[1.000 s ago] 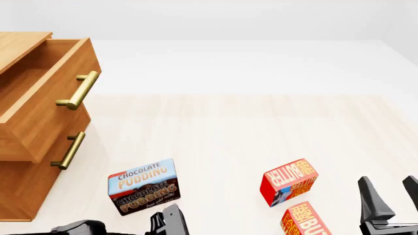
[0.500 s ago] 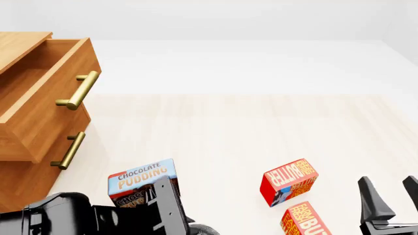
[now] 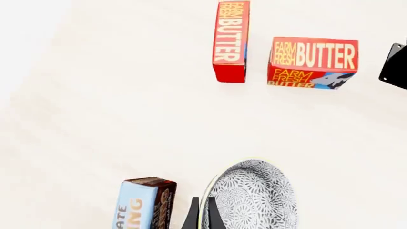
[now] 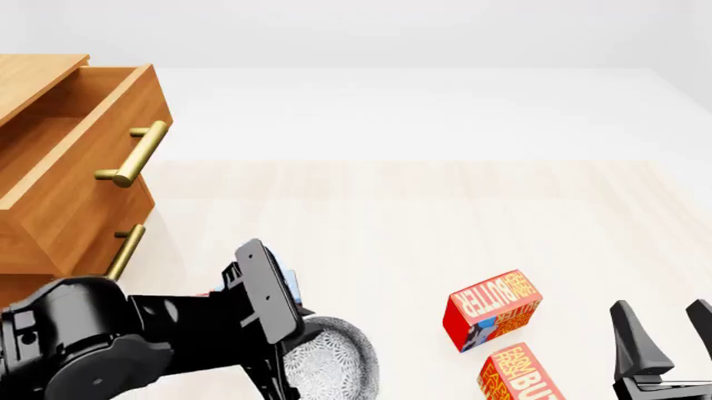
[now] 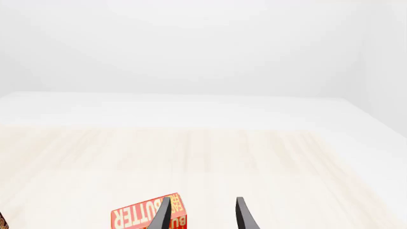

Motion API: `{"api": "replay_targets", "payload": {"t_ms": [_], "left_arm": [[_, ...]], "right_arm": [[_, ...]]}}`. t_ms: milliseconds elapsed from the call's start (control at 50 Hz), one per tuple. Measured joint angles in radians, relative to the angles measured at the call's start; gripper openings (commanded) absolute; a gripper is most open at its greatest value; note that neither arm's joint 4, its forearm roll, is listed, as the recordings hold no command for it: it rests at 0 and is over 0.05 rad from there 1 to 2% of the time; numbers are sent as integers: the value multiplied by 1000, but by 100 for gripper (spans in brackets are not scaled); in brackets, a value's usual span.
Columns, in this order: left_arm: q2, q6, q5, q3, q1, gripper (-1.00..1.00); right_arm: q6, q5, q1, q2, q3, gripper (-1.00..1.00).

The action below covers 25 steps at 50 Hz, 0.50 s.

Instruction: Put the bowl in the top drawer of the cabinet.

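Note:
The bowl, white with a grey lacy pattern, hangs at the end of my left arm near the table's front. In the left wrist view my left gripper is shut on the rim of the bowl, one finger inside and one outside. The cabinet stands at the far left with its top drawer pulled open and nothing visible inside. At the front right corner, far from the bowl, my right gripper stands open and holds nothing.
Two red butter boxes lie at the front right, just left of the right gripper. The chocolate pudding box sits beside the bowl, mostly hidden behind my left arm in the front view. The lower drawer's handle shows under the open drawer.
My left arm has come up from the bottom edge and moved forward, bringing the bowl into view with it. It now covers the pudding box. The right arm has not moved.

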Motion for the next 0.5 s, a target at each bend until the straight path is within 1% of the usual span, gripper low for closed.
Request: {"api": "replay_targets", "payload": {"t_ms": [260,500], "left_arm": [[-25,21,36,-52,58,-100],[-59,14,83,-125,85,-100]], "right_arm": [[-1,0,3,-1,0,100],[-1,1,6,-4,0,100]]}}
